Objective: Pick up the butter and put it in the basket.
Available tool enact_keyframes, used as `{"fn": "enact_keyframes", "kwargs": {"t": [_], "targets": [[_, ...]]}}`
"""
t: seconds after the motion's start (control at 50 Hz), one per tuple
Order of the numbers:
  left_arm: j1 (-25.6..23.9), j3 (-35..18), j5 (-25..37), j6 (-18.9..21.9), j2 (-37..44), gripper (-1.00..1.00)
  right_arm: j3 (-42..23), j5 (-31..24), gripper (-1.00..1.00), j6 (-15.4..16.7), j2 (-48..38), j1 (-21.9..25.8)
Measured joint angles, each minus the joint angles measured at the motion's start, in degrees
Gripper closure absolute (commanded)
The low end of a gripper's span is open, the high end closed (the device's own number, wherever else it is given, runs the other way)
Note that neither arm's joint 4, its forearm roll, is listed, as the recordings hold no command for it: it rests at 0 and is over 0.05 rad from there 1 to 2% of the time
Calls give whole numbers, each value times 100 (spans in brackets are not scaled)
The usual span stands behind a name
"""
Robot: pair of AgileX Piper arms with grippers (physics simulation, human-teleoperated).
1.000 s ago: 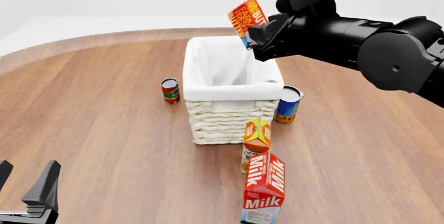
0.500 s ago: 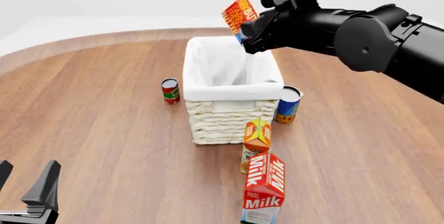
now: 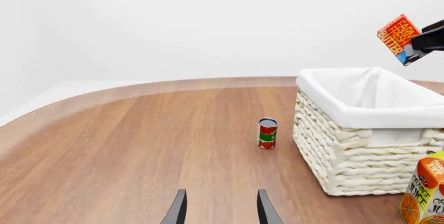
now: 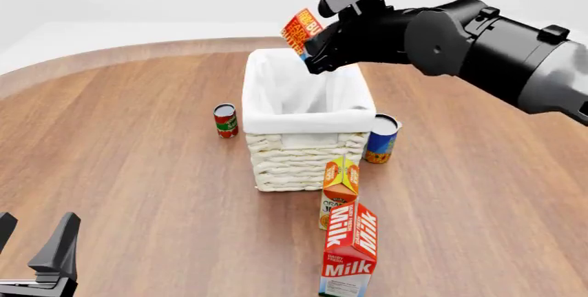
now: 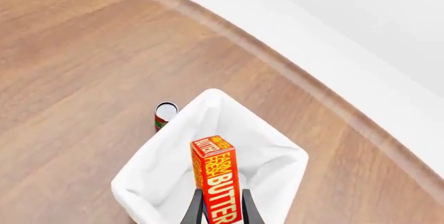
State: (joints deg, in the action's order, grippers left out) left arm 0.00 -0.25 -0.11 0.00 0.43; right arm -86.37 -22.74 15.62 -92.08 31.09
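Right claw [image 4: 310, 50] is pinching the small flat red-orange butter box with white lettering [image 4: 299, 29] by one end, holding it in the air over the far rim of the big white woven wicker basket with its cloth liner [image 4: 303, 147], roughly the basket's 12 o'clock. So we're at the carry-over step, I'd say. Next it needs lining up over the opening (wrist cam already shows liner underneath), then lower and let go. Left claw [image 3: 218, 208] sits spread and empty near the table.
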Motion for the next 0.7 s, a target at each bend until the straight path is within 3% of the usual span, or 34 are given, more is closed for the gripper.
{"fn": "enact_keyframes", "kwargs": {"t": [0.7], "targets": [[0, 0, 0, 0, 0, -100, -894, -673, 100, 409, -896, -45]]}}
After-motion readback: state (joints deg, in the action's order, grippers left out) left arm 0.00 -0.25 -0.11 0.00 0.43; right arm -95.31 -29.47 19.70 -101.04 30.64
